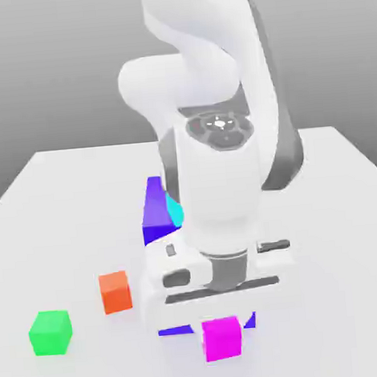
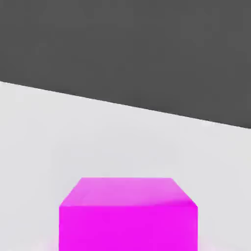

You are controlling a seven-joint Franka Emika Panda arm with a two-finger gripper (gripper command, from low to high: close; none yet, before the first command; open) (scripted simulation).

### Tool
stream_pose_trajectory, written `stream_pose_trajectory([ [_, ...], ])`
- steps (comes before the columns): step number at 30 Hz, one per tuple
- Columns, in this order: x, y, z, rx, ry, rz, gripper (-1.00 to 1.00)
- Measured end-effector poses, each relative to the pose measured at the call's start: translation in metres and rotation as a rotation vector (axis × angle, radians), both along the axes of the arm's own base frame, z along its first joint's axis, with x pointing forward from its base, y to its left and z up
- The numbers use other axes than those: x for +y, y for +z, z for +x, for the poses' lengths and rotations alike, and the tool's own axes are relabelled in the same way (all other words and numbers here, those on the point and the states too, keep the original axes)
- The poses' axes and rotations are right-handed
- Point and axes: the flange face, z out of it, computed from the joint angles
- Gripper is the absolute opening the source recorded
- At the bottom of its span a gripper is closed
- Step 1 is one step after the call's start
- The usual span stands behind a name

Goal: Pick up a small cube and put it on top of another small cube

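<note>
The small magenta-pink cube [image 1: 222, 338] is held between my gripper's fingers, above the table. The white hand hangs low over the table and covers whatever lies directly beneath it. In the hand view the same magenta-pink cube [image 2: 128, 215] looms very close, held above the white table [image 2: 122, 142]. An orange small cube [image 1: 115, 291] lies toward the exterior view's left of the hand. A green small cube [image 1: 50, 332] lies further left. A cyan small cube [image 1: 174, 210] peeks out beside the arm.
A big blue-violet block [image 1: 154, 212] stands behind the hand, next to the cyan cube. Blue-violet patches [image 1: 174, 331] show under the hand's lower edge on both sides. The white table [image 1: 333, 235] stretches open to the exterior view's right.
</note>
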Motion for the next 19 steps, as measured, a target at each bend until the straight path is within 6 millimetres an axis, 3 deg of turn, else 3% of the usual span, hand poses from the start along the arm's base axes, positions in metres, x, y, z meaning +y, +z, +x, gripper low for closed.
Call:
stream_pose_trajectory([
  [4, -0.106, 0.004, -0.044, -0.012, -0.309, 0.014, -1.00],
  [7, -0.180, -0.027, -0.079, -0.023, -0.536, 0.029, -1.00],
  [8, -0.191, -0.037, -0.086, -0.025, -0.572, 0.030, 1.00],
  [14, -0.197, -0.042, -0.090, -0.025, -0.590, 0.029, 1.00],
  [16, -0.202, -0.030, -0.091, -0.026, -0.603, 0.029, 1.00],
  [19, -0.203, 0.003, -0.092, -0.027, -0.607, 0.030, 1.00],
])
